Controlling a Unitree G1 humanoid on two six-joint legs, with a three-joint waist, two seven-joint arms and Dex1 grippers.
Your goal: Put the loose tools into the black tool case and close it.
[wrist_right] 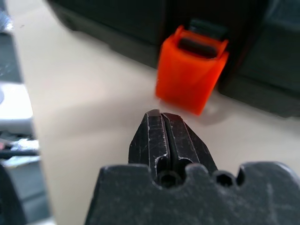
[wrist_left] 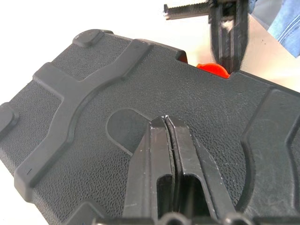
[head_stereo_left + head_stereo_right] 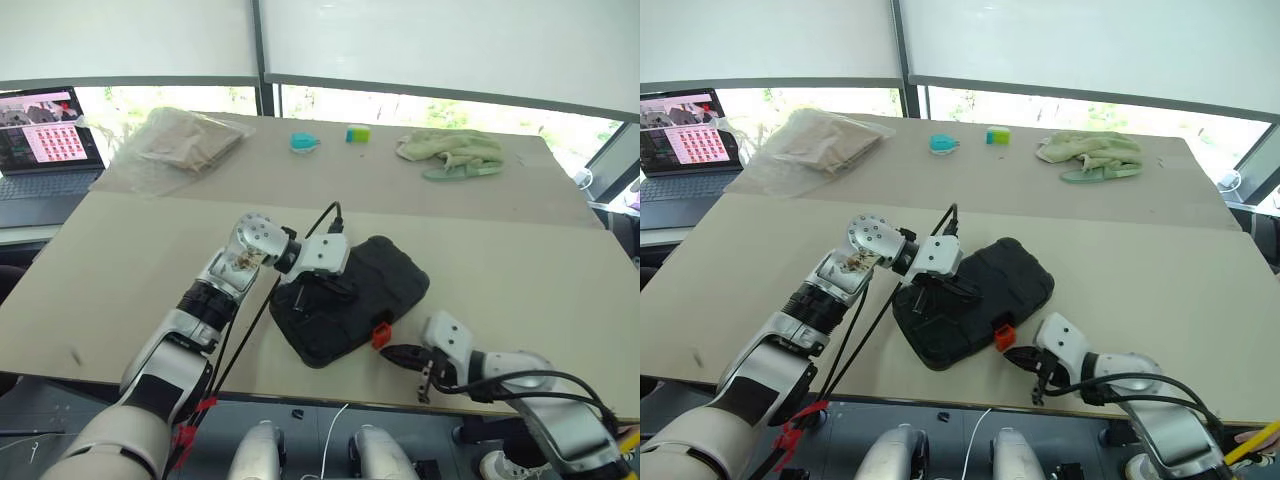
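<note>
Nearest the table's front edge, the right gripper (image 3: 392, 354) lies low over the beige tabletop (image 3: 520, 270), its two black fingers pressed together and holding nothing, the tips just short of the small orange plastic latch (image 1: 191, 70) that hangs from the case's near side. The black moulded-plastic tool case (image 3: 385, 275), rounded at the corners and pebbled on top, lies shut and flat near the middle of the front table. Its long axis runs diagonally, from near-left to far-right. The left gripper (image 2: 165, 123) rests its tips on the lid, fingers closed together and empty. On the far table sit a crumpled clear plastic bag (image 3: 180, 140), a small teal object (image 3: 304, 142), a green-and-yellow block (image 3: 358, 133) and a pale green cloth (image 3: 452, 152). An open laptop (image 3: 45, 135) stands at far left.
</note>
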